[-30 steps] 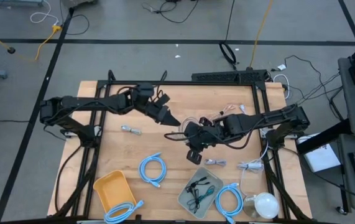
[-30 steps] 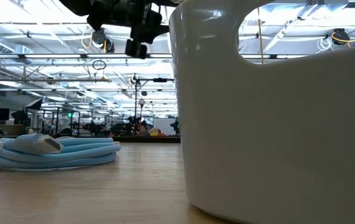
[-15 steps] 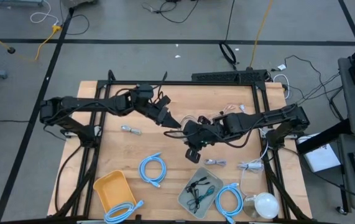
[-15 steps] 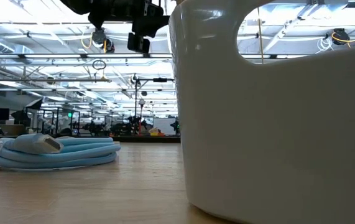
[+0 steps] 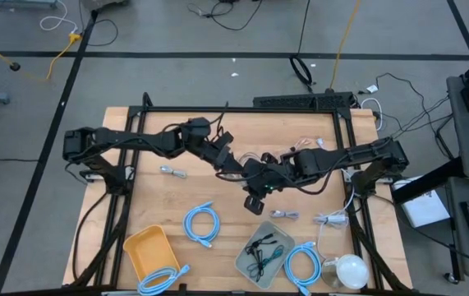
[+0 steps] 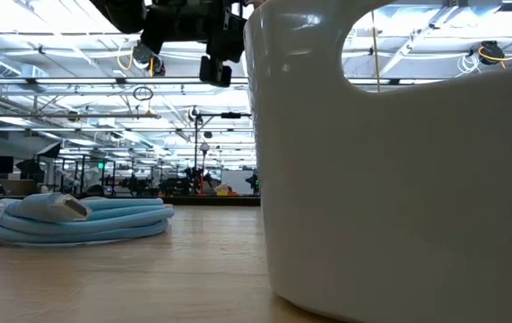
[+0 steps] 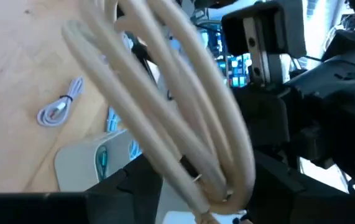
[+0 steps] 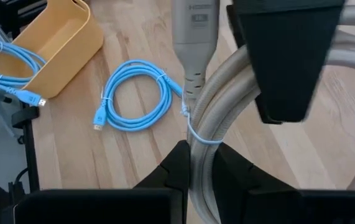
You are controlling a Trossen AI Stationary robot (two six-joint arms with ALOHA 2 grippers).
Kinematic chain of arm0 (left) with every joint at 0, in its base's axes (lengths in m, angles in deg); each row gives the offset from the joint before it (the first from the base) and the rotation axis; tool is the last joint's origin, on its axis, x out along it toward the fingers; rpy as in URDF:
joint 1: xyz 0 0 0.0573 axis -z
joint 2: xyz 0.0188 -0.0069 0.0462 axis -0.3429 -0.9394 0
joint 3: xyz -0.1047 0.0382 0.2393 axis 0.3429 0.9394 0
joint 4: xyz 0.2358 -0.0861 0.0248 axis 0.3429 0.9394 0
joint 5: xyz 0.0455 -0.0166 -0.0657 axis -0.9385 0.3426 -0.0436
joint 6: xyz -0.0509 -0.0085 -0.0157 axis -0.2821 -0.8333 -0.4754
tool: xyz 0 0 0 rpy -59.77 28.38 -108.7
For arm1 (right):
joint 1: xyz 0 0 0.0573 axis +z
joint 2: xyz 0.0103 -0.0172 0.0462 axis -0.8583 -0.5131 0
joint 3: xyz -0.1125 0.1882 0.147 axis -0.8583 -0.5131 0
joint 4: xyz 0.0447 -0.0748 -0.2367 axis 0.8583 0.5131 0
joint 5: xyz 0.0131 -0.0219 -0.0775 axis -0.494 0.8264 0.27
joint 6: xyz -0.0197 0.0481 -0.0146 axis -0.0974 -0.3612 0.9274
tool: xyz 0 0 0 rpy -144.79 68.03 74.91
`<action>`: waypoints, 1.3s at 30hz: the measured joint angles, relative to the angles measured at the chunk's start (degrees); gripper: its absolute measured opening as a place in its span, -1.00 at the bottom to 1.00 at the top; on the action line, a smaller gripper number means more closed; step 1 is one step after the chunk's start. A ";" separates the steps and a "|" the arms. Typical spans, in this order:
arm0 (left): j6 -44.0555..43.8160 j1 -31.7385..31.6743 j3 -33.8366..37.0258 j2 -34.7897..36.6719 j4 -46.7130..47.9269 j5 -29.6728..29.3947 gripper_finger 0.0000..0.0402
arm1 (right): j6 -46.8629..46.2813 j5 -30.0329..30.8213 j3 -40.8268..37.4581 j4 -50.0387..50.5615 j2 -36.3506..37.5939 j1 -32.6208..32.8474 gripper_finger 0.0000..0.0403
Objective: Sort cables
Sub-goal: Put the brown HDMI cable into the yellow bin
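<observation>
**A:** Start at the right gripper (image 5: 256,175). What is it doing?

**B:** It is clamped on the beige cable (image 8: 221,106). The coil runs up between its two dark fingers (image 8: 178,167), and a thin tie binds the strands just above them. The cable's pale plug (image 8: 194,37) stands directly beyond the grip.

**A:** And the left gripper (image 5: 236,164)?

**B:** It is right against the right one, over the middle of the table, meeting it at the same coil. From its own wrist the beige loops (image 7: 183,118) fill the picture. Whether it has closed on them, I cannot tell.

**A:** What lies nearest below the pair?

**B:** One light-blue loop (image 8: 133,96) lies flat on the wood, just beside the right gripper's line of sight. Past it stands the yellow bin (image 8: 71,31), with a second light-blue cable (image 8: 3,68) at the bin's far side.

**A:** Farther out?

**B:** A grey tray (image 5: 242,261) sits near the table's front edge, on the right arm's side of the blue loop. In it lie a black bundle (image 5: 259,247) and a teal bundle (image 5: 275,253). Between that tray and the grippers is a small grey bundle (image 5: 285,215). Another grey one (image 5: 172,172) rests under the left arm, well apart from the rest.
</observation>
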 joint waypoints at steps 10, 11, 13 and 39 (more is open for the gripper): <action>0.25 -1.09 -0.04 0.63 -6.79 3.99 -0.81 | 4.02 0.13 -0.01 -6.29 0.00 0.79 -0.52; -0.03 -1.17 -0.04 0.82 -6.76 5.07 -0.81 | 4.30 -0.03 -0.07 -7.94 0.00 0.90 -0.47; -0.08 -1.28 -0.05 1.73 -5.83 7.01 -0.81 | 4.32 -0.27 -0.09 -11.08 0.17 1.28 -0.39; 24.12 26.25 -0.02 32.96 61.66 -18.24 -0.81 | 5.18 -1.15 0.00 -0.43 13.06 9.46 -0.44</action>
